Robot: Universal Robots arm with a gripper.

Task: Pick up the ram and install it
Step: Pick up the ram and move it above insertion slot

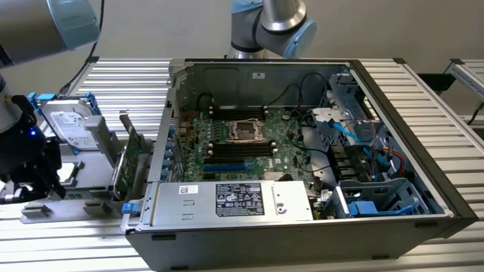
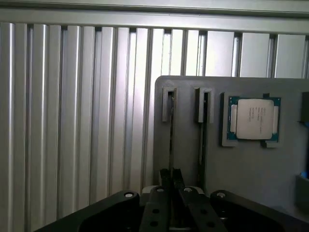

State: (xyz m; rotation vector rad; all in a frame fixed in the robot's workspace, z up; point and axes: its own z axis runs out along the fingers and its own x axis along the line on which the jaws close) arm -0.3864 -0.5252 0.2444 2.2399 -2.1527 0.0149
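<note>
The gripper [image 2: 172,178] is seen drawn narrow, clamped on the near end of the ram [image 2: 171,137], which is held on edge above a slot of the gray tray [image 2: 241,169], near the processor chip [image 2: 253,118].

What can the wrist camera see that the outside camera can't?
Wrist view: the gripper pinching the ram, which is held edge-on above its slot, another thin stick beside it, and a square processor chip.
Exterior view: the open computer case with its motherboard, the power supply, a hard drive and a green card.
Both: the ribbed metal table and the grey parts holder.
</note>
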